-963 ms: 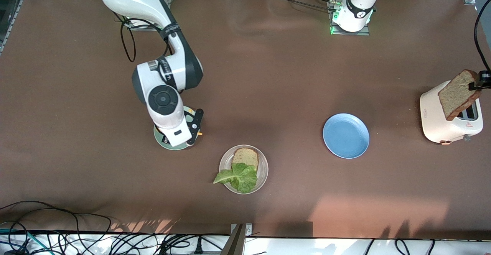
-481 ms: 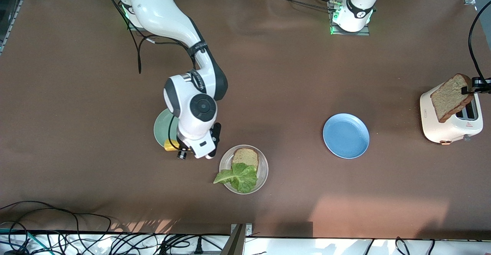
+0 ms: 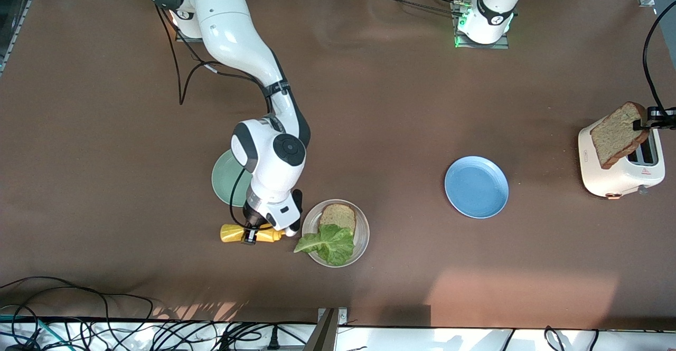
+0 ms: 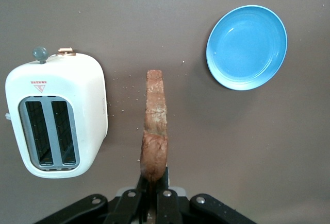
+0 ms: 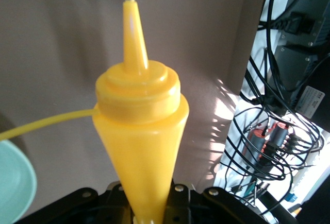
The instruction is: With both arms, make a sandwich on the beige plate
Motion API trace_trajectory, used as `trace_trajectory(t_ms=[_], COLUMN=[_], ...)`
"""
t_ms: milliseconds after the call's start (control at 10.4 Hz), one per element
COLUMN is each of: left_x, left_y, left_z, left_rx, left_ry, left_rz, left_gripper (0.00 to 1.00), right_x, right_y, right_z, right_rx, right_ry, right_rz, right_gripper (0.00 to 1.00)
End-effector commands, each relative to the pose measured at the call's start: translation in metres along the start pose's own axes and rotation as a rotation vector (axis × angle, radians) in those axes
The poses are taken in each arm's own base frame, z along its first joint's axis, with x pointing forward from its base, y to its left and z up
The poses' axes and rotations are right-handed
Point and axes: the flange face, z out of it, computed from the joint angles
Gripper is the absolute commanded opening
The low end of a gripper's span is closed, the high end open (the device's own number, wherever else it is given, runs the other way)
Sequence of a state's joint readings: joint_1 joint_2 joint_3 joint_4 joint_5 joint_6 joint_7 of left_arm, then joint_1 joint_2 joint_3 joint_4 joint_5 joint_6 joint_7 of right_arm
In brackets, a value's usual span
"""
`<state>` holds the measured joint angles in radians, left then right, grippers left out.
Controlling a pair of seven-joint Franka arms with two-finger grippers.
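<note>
The right hand (image 3: pixel 253 233) clamps the bottle (image 3: pixel 248 233) tipped toward the plate (image 3: pixel 363 235) for saucing; the left hand (image 4: pixel 153 195) grips bread (image 4: pixel 155 131) over the toaster (image 3: pixel 620 171).

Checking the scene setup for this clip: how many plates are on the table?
3: the beige plate nearest the front camera, holding bread and lettuce; the mint-green plate beside it, partly covered by the right arm; the blue plate toward the left arm's end.
</note>
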<state>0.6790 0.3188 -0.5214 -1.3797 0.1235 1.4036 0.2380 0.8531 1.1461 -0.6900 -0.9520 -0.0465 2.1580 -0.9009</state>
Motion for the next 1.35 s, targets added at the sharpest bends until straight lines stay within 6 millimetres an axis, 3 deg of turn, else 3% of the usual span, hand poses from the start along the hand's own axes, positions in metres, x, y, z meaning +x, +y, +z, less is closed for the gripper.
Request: trace_trajectory(t_ms=[0, 481, 963, 1059, 1251], left_x=[-0.001, 0.002, 0.006, 0.006, 0.007], left_y=[0.003, 0.006, 0.008, 0.008, 0.007], left_z=[-0.003, 0.001, 0.005, 0.005, 0.006], left_rx=[-0.014, -0.015, -0.019, -0.019, -0.022], left_ry=[0.009, 0.004, -0.001, -0.001, -0.003], left_rz=[-0.012, -0.034, -0.039, -0.039, -0.041], left_gripper=[0.01, 0.01, 0.01, 0.01, 0.01], right_x=[0.013, 0.034, 0.039, 0.034, 0.003], right_y=[-0.002, -0.019, -0.025, -0.021, 0.002], right_z=[0.005, 0.013, 0.02, 0.019, 0.017], right_rx=[-0.079, -0.138, -0.148, -0.142, -0.029], right_ry=[-0.042, -0.087, -0.102, -0.091, 0.034], right_rz=[-0.037, -0.094, -0.112, -0.099, -0.013], right_gripper=[0.0, 0.0, 0.0, 0.0, 0.0])
